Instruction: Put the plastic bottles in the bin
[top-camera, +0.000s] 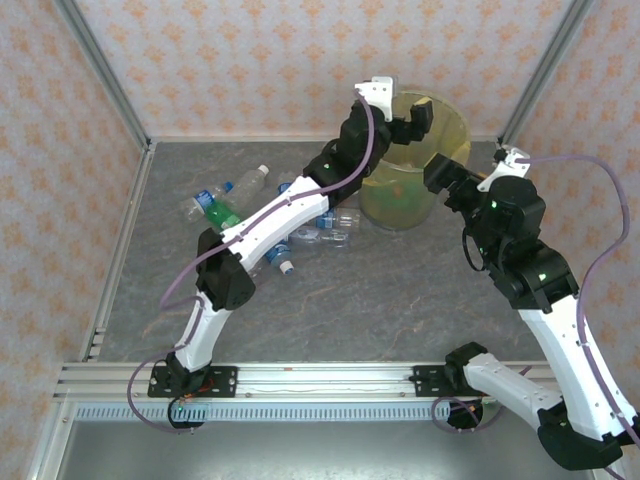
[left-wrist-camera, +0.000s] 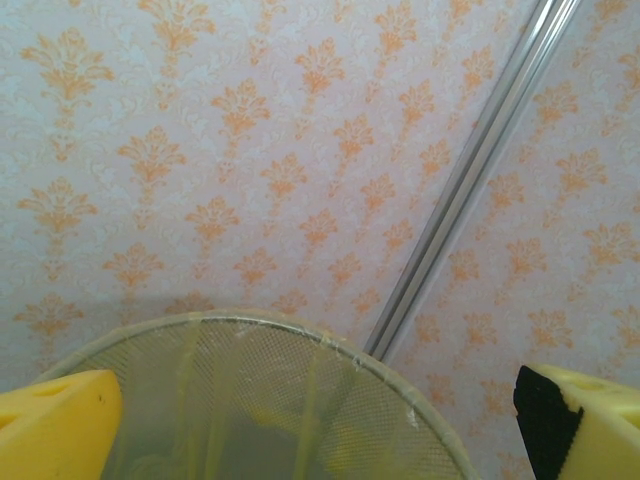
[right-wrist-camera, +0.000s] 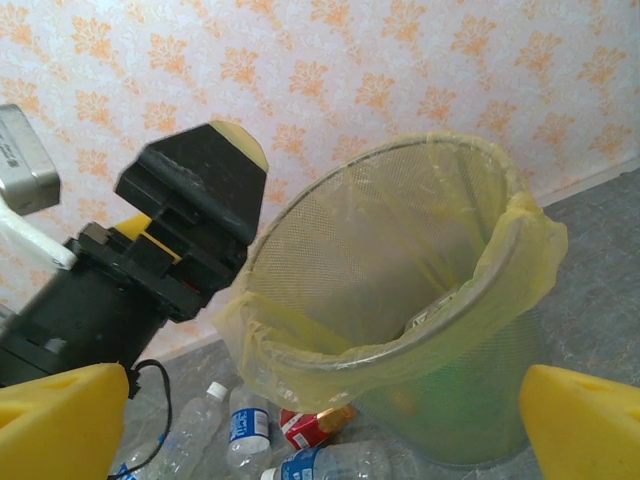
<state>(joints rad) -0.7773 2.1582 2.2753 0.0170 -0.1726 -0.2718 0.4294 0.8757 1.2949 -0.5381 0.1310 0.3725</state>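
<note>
Above the bin (top-camera: 398, 205) rim left jaws gape empty, right jaws spread wide, empty, just beside it.

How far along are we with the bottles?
Partly done: green and orange shapes show through the bin wall, likely bottles already in. In hand: nothing. The left jaws hang open and empty over the bin's mouth, and the right jaws are open beside it. Left to do: several bottles lie on the table left of the bin, among them a green bottle.
</note>
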